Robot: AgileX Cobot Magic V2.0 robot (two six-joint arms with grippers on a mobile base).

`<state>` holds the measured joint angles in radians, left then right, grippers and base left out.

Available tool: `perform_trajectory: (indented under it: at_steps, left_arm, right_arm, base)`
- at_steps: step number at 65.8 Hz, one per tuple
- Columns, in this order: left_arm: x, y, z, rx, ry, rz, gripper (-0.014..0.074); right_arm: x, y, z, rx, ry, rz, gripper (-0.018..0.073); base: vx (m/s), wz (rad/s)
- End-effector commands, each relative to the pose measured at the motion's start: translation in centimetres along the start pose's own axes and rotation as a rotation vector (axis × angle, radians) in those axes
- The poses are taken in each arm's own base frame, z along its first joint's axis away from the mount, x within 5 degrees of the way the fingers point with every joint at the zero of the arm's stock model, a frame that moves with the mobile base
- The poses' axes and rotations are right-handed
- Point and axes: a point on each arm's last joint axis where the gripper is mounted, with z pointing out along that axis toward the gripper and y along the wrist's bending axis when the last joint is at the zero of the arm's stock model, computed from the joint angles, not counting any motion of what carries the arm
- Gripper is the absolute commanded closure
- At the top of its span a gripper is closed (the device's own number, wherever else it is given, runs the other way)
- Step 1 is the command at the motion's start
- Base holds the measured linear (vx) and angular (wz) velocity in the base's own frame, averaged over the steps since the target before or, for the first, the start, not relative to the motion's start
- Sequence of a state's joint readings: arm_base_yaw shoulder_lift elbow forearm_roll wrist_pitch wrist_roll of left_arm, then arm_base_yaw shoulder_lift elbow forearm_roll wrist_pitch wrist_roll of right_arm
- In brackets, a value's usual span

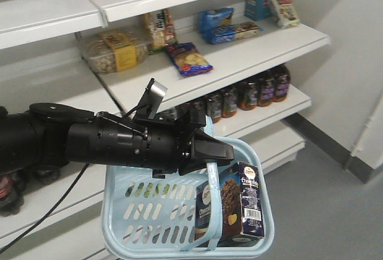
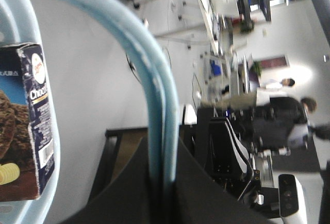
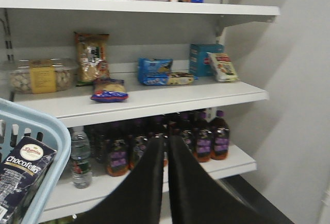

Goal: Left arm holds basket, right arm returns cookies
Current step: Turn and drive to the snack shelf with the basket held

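The light blue basket (image 1: 143, 212) hangs in front of the shelves. My left gripper (image 1: 222, 151) is shut on its handle (image 1: 212, 179). In the left wrist view the handle (image 2: 149, 59) runs down between the jaws of the left gripper (image 2: 163, 144). The cookies box (image 1: 236, 206) stands upright in the basket's right end; it also shows in the left wrist view (image 2: 26, 126) and the right wrist view (image 3: 20, 175). My right gripper (image 3: 166, 137) is shut and empty, to the right of the basket rim (image 3: 49, 123), facing the bottle shelf. It is out of the front view.
White shelves (image 3: 170, 98) hold snack packs (image 3: 154, 71), a blue bag (image 1: 188, 58) and a clear tub (image 1: 116, 49). Dark bottles (image 3: 209, 136) and a water bottle (image 3: 80, 157) line the lower shelf. A white wall (image 3: 299, 105) stands to the right, with grey floor (image 1: 323, 212) below.
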<state>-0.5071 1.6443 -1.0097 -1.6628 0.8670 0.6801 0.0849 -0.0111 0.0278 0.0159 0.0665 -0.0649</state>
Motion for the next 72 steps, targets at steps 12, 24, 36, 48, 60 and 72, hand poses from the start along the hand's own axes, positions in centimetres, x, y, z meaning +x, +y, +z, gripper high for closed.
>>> perform_trajectory:
  at_steps: [12, 24, 36, 48, 60, 72]
  left_arm:
    - [-0.14, -3.42, -1.11, 0.151, -0.032, 0.003, 0.0599]
    - [-0.14, -3.42, -1.11, 0.151, -0.032, 0.003, 0.0599]
    - [-0.14, -3.42, -1.11, 0.151, -0.032, 0.003, 0.0599]
    - [-0.14, -3.42, -1.11, 0.151, -0.032, 0.003, 0.0599]
    - [-0.14, -3.42, -1.11, 0.151, -0.032, 0.003, 0.0599]
    - [-0.14, -3.42, -1.11, 0.151, -0.032, 0.003, 0.0599]
  right_arm:
    - [-0.14, -0.04, -0.04, 0.010, -0.068, -0.012, 0.0569]
    - [-0.14, -0.04, -0.04, 0.010, -0.068, -0.012, 0.0569]
    - [-0.14, -0.04, -0.04, 0.010, -0.068, -0.012, 0.0569]
    - [-0.14, -0.04, -0.04, 0.010, -0.068, -0.012, 0.0569]
    - [-0.14, -0.04, -0.04, 0.010, -0.068, -0.012, 0.0569]
    - [-0.14, -0.04, -0.04, 0.010, -0.068, -0.012, 0.0569]
  base:
    - [0.19, 0.70]
    - [0.17, 0.67]
    - [0.16, 0.64]
    - [0.15, 0.54]
    - [0.12, 0.32]
    - [0.10, 0.09]
